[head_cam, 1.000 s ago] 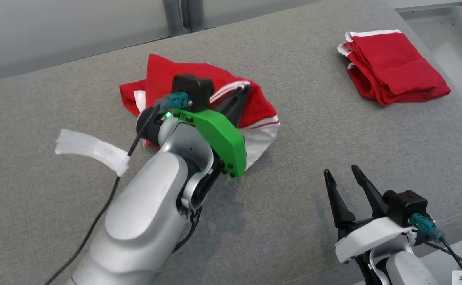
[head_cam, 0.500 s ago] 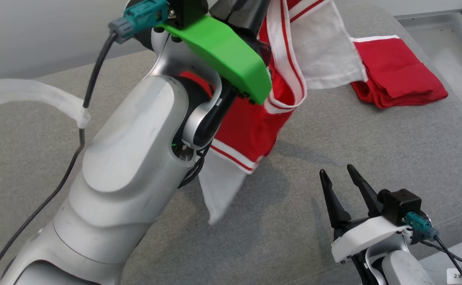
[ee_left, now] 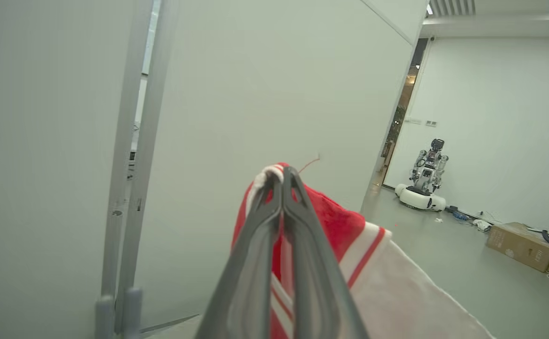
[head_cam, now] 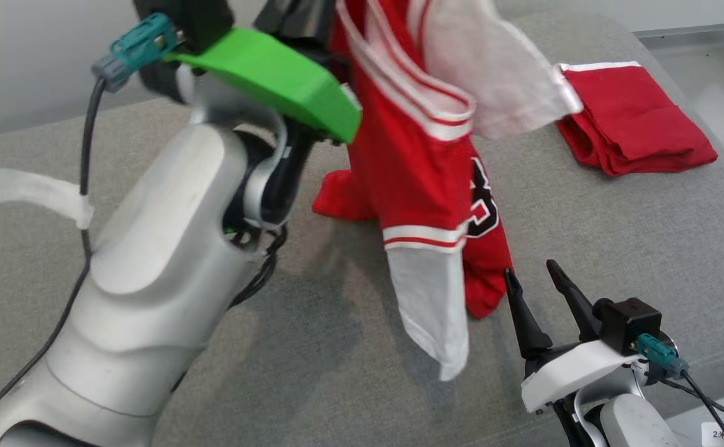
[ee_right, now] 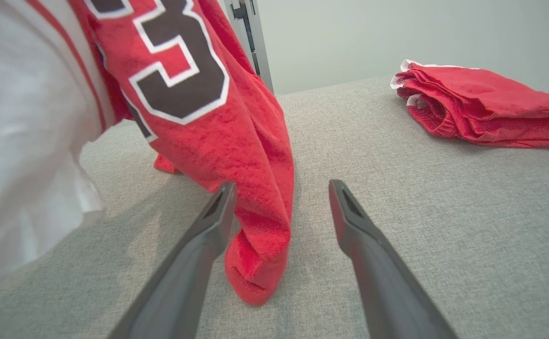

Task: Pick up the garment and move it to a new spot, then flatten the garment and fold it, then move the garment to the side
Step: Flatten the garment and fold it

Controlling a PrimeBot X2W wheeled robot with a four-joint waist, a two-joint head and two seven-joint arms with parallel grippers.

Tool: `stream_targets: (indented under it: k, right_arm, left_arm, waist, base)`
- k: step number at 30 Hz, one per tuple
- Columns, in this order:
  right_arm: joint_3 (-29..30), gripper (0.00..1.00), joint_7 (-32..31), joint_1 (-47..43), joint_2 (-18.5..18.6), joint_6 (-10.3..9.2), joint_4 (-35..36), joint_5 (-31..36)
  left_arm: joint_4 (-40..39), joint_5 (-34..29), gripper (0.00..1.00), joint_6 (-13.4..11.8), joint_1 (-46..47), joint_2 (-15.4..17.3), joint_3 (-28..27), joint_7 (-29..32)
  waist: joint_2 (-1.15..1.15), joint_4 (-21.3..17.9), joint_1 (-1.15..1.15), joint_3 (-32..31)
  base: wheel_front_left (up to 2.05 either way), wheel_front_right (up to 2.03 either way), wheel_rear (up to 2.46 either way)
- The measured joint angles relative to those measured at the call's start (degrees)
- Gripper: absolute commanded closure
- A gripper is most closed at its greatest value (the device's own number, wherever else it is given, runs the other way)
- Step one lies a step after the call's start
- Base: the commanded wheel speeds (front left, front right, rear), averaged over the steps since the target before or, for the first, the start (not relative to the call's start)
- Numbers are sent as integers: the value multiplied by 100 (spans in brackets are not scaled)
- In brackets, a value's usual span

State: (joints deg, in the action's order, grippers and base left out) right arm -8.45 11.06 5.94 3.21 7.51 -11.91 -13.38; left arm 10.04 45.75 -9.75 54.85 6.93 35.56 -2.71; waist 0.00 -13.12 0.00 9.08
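The garment (head_cam: 424, 174) is a red jersey with white trim and a black number. It hangs from my left gripper (head_cam: 294, 15), which is raised to the top edge of the head view. In the left wrist view my left gripper (ee_left: 281, 176) is shut on a red-and-white fold of the garment (ee_left: 335, 221). The garment's lower end (ee_right: 255, 263) reaches down to the grey surface just in front of my right gripper (ee_right: 282, 184). My right gripper (head_cam: 529, 269) stands open at the lower right, with nothing between its fingers.
A second red garment (head_cam: 635, 118) lies folded at the far right of the grey cushioned surface (head_cam: 585, 217), near its right edge. A white tape strip (head_cam: 20, 189) hangs on my left arm's cable. Another robot (ee_left: 423, 181) and cardboard boxes (ee_left: 519, 245) stand far off.
My left gripper has lifted the garment off the surface and high up. The cloth has unfurled and swung towards my right gripper, which has stayed where it was.
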Motion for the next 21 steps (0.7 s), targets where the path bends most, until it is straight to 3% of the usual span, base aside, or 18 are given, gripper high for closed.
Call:
stream_targets:
  k: [10,21]
  right_arm:
    - [-34,0,-147,-9,118,0,148,45]
    - [-204,0,-292,-4,208,0,276,51]
  left_arm:
    - [1491,7,100,-501,-1166,1136,-576,-258]
    - [2855,-226,100,-480,-1003,1380,-612,-742]
  waist:
    - [0,400,0,41]
    - [0,440,0,73]
  base:
    - [0,0,0]
    - [0,0,0]
